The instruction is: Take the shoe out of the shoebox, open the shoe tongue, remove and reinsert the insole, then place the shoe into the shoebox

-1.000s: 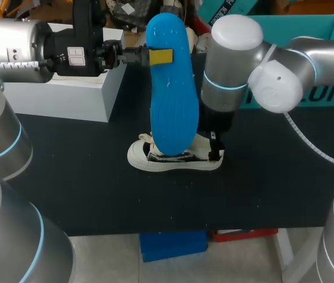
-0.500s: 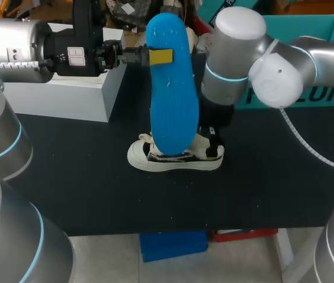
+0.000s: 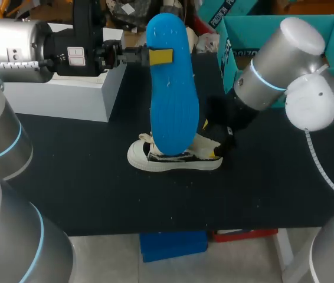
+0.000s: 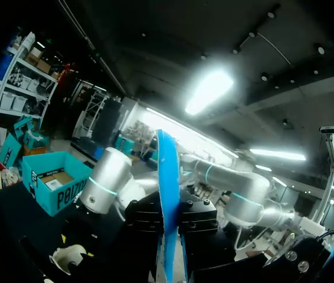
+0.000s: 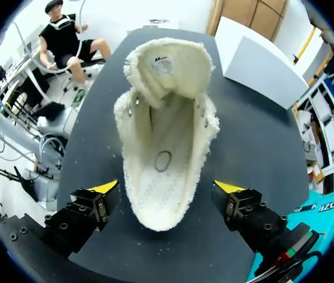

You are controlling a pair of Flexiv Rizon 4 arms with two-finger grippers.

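The table (image 3: 96,183) is black and flat. The shoe (image 3: 138,157) stands on it, on its sole, near the middle. It is a cream shoe with a fuzzy edge. From my right wrist I look down into the shoe (image 5: 164,147). Its tongue is folded back toward the toe, so the mouth is wide and I can see the pale floor inside. My right gripper (image 5: 167,187) is at the heel end. Its jaws are spread wide, with one yellow tip on each side of the heel. The tips are very near the shoe, but I see a thin gap on both sides, so they do not pinch it. In the head view my right gripper (image 3: 217,134) sits low at the back of the shoe. The blue insole (image 3: 173,100) is up in the air and stands almost straight up. My left gripper (image 3: 161,57) pinches it near its top end. From my left wrist the insole (image 4: 168,194) looks like a thin blue strip squeezed between my two black fingers. Its bottom end hangs over the shoe, and I cannot tell if they touch. The teal shoebox (image 3: 229,56) is open at the far right of the table. A white box (image 3: 66,97) sits at the far left.
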